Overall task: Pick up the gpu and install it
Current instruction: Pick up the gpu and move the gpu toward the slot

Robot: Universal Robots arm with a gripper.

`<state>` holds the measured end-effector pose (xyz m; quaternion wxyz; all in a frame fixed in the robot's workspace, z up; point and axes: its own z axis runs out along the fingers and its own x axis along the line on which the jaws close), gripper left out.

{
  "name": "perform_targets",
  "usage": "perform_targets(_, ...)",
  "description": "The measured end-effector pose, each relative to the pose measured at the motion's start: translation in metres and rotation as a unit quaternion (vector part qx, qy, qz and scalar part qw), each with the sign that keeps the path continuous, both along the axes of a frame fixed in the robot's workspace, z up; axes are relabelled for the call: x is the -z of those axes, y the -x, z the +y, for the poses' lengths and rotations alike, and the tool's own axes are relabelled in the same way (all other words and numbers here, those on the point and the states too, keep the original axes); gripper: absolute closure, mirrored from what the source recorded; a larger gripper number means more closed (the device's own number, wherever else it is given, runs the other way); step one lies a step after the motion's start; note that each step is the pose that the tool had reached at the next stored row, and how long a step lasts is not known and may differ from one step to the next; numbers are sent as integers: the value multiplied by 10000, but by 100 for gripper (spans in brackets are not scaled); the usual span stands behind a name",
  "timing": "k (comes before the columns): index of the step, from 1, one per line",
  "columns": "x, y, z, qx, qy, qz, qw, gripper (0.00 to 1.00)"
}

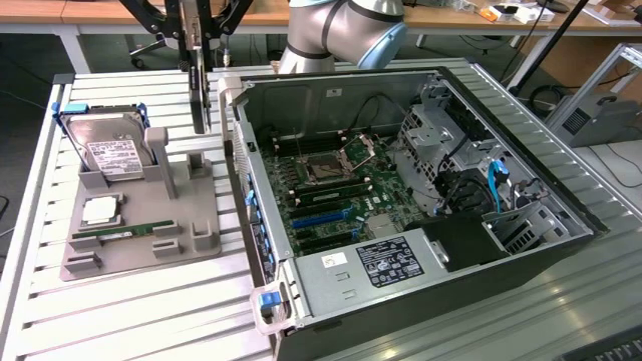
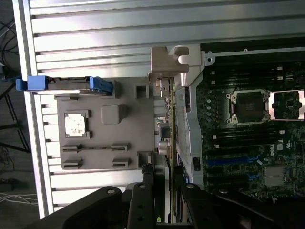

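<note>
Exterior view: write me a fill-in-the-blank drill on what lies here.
The jaws hold the thin dark circuit card, not the narrow ___ memory stick on the grey plastic holder.
The boxy silver hard drive wears ___ side rails.
The dark metal computer case lies with its side ___.
Missing: green; blue; open.

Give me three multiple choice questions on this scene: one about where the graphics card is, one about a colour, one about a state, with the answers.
1. Where is the thin dark circuit card with the silvery bracket?
A) upright in the black gripper, by the grey plastic tray
B) seated in an expansion slot
C) flat on the floor

2. What colour are the rails on the boxy silver hard drive?
A) red
B) blue
C) yellow

3. The black computer case is:
A) closed
B) open, with the green motherboard exposed
C) upside down

Answers:
1. A, the card hangs edge-on in the grip.
2. B, blue clips flank the drive.
3. B, the board lies in plain view.
</note>
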<state>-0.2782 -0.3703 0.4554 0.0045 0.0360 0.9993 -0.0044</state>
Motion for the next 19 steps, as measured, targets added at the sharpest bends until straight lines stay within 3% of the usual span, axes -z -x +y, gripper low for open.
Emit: perform_targets(19, 6, -41, 0, 0, 0, 0, 10000, 73)
